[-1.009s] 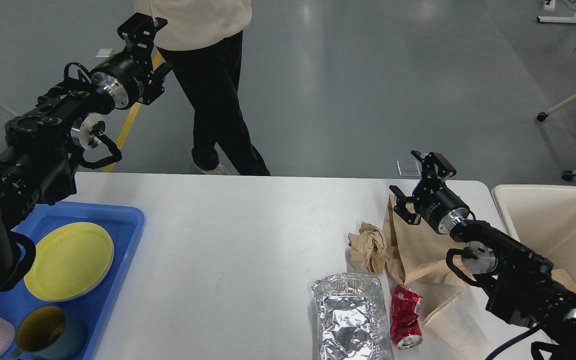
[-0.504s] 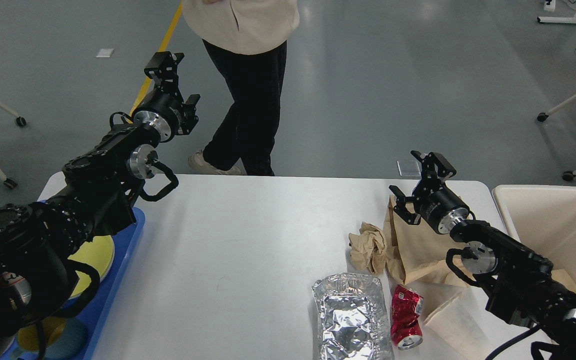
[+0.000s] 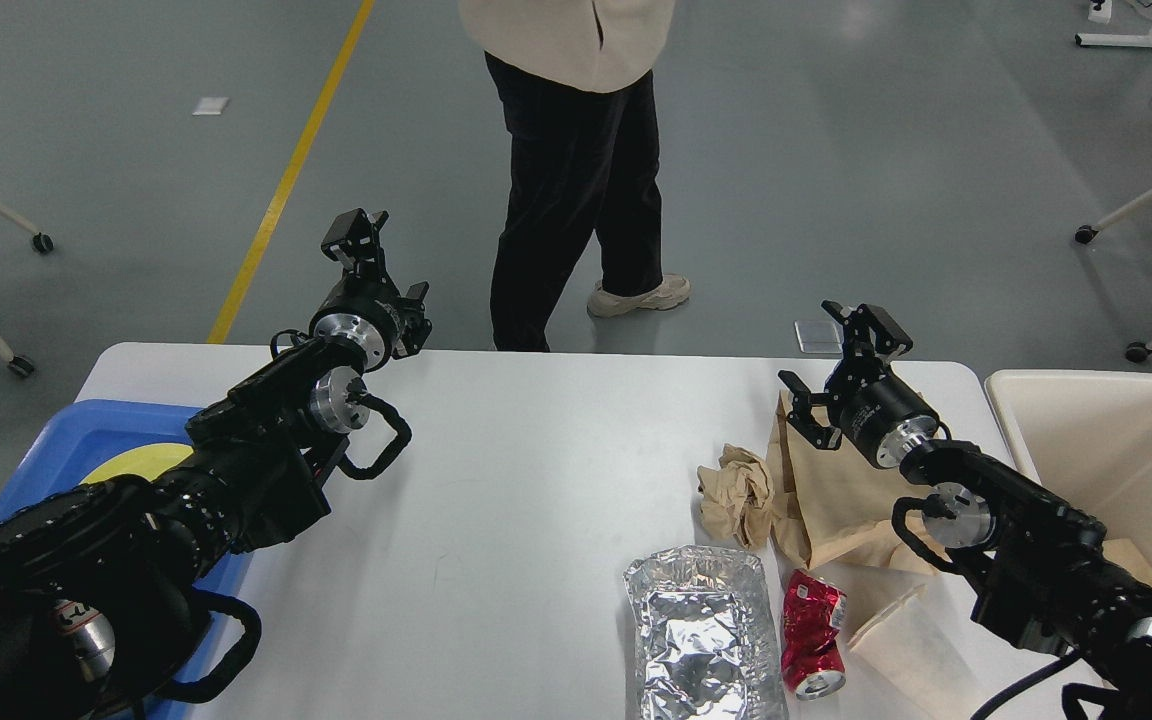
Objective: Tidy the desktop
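The white desktop [image 3: 536, 480] fills the lower view. On its right lie a crumpled brown paper ball [image 3: 739, 492], a flat brown paper bag [image 3: 831, 490], a crumpled foil tray [image 3: 701, 630], a crushed red can [image 3: 813, 632] and a flat paper napkin [image 3: 911, 640]. My right gripper [image 3: 836, 357] is open and empty, just above the bag's far end. My left gripper [image 3: 386, 263] is open and empty, above the table's far edge at left of centre.
A blue tray [image 3: 66, 440] with a yellow plate [image 3: 136, 462] sits at the left, mostly hidden by my left arm. A cream bin [image 3: 1116, 440] stands beside the table's right end. A person [image 3: 576, 170] stands just behind the far edge.
My left arm has swung right and down, from over the blue tray to the table's far edge. The person has walked to the right. My right arm has not moved.
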